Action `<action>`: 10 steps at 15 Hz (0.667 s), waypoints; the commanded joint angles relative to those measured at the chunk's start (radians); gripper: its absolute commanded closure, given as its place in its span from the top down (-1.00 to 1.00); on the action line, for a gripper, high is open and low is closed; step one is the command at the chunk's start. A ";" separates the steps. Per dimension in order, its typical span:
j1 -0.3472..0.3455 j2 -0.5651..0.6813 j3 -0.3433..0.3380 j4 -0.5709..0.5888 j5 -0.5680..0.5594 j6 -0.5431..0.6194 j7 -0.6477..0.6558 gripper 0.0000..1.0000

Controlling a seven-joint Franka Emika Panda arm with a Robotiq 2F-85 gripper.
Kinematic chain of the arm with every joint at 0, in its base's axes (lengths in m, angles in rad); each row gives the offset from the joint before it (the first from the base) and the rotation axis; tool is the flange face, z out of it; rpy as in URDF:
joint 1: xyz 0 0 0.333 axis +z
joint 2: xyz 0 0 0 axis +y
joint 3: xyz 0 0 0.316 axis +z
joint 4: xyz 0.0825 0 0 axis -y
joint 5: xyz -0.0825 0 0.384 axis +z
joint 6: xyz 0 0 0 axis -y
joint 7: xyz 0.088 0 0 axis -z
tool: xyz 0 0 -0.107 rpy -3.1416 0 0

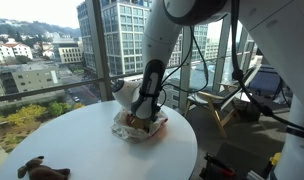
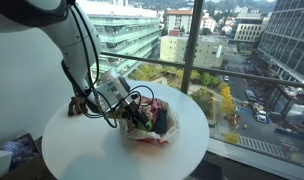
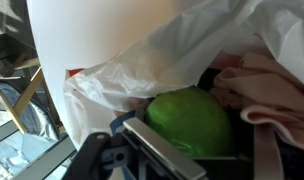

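the green rounded thing (image 3: 192, 120) lies inside a crumpled clear plastic bag (image 3: 142, 70), tucked against a pink cloth (image 3: 277, 85) that sits in the same bag. in the wrist view the gripper (image 3: 207, 148) has its jaws spread wide, one on either side of the green thing. whether the pads actually press on it cannot be told.

in both exterior views the gripper (image 1: 144, 112) (image 2: 140, 118) is lowered into the mouth of the bag (image 1: 127, 130) (image 2: 164, 132), with black cables looping off the wrist. the bag rests near the middle of a round white table (image 1: 77, 135) (image 2: 82, 145), and reddish and dark contents show through the plastic.

a brown soft toy (image 1: 37, 168) lies on the table well apart from the bag, close to the rim. in an exterior view a brown shape (image 2: 82, 104) sits just beyond the arm, too dark to make out further. a bluish item (image 2: 12, 152) lies beside the table, off its edge.

the room is glazed from floor to ceiling. a wooden chair frame (image 1: 217, 108) stands by the window (image 1: 62, 40). outside are office blocks (image 1: 117, 35), lower houses, trees in autumn colour, and a street with cars (image 2: 254, 108) far below.
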 commanded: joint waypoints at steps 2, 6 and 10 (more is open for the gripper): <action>-0.001 0.096 0.014 0.079 -0.006 0.056 0.034 0.93; 0.028 0.071 0.014 0.067 -0.013 0.076 0.025 1.00; 0.024 0.016 0.080 0.028 0.046 0.060 -0.051 1.00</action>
